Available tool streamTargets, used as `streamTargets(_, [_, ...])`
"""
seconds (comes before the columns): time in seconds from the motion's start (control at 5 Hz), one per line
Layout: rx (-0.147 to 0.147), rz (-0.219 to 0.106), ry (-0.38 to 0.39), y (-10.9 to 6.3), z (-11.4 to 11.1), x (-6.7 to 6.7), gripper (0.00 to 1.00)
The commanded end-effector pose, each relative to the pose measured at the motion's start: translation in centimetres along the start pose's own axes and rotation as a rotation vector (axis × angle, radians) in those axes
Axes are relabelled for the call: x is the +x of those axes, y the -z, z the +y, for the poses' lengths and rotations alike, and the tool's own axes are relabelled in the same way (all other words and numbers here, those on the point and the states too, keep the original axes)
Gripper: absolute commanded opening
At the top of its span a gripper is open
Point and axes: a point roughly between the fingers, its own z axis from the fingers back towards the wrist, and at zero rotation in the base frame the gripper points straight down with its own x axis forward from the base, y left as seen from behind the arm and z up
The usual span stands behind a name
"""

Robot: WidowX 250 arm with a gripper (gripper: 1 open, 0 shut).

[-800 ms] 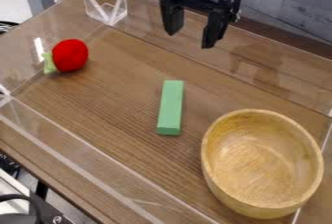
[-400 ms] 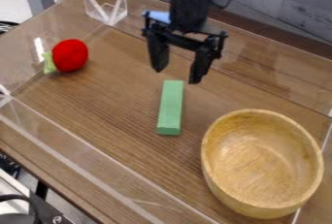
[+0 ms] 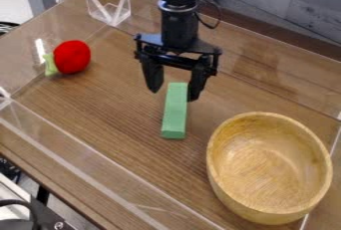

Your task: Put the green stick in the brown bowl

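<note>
Green stick just left of the bowl, gripper over its far end

Camera view: green stick [image 3: 174,112] is flat on the table, up and left of the brown bowl [image 3: 270,167] in frame, long axis pointing away from the camera. Gripper [image 3: 176,82] has its fingers spread, nothing pinched. Most of the stick lies nearer the camera than the gripper, so I'd shift that way. Bowl's empty.

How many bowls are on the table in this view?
1. The brown bowl sits at the table's near right corner, right of the green stick in the picture. No other bowl shows, though the arm could hide something small behind it.
</note>
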Motion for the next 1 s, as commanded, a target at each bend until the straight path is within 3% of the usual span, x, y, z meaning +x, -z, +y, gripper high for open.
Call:
streamTargets(0.0, [-0.021,-0.056,-0.039,-0.3,0.4,0.4,1.00])
streamTargets(0.4, [-0.031,-0.079,-0.092,1.4,0.8,0.6,1.00])
streamTargets(0.8, [-0.015,-0.109,-0.112,2.6,0.9,1.2,1.00])
